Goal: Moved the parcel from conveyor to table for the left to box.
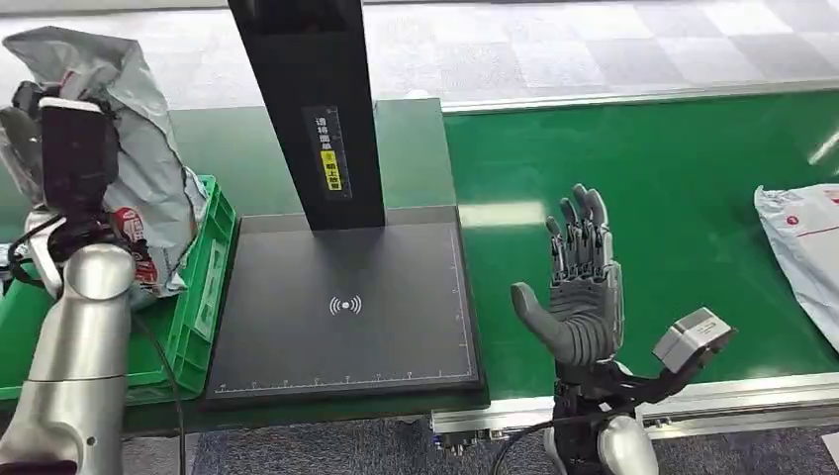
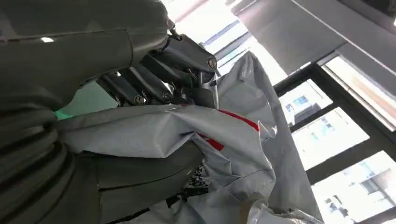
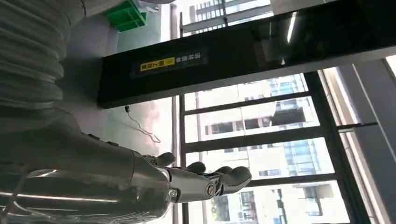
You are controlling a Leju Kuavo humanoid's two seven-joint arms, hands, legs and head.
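A crumpled grey plastic parcel [image 1: 139,148] with red print is held up by my left hand [image 1: 45,129] over the green box [image 1: 193,297] at the far left. In the left wrist view my fingers [image 2: 154,79] and thumb clamp the grey parcel [image 2: 187,135] between them. My right hand [image 1: 579,287] stands upright over the green conveyor [image 1: 673,168], fingers straight and apart, holding nothing; the right wrist view shows the same spread fingers [image 3: 210,179]. A second grey parcel [image 1: 806,242] lies on the conveyor at the right edge.
A dark scanning pad [image 1: 341,302] with a black upright post [image 1: 312,109] sits between the box and the conveyor. The conveyor's metal rail [image 1: 712,396] runs along the near edge. Tiled floor lies beyond.
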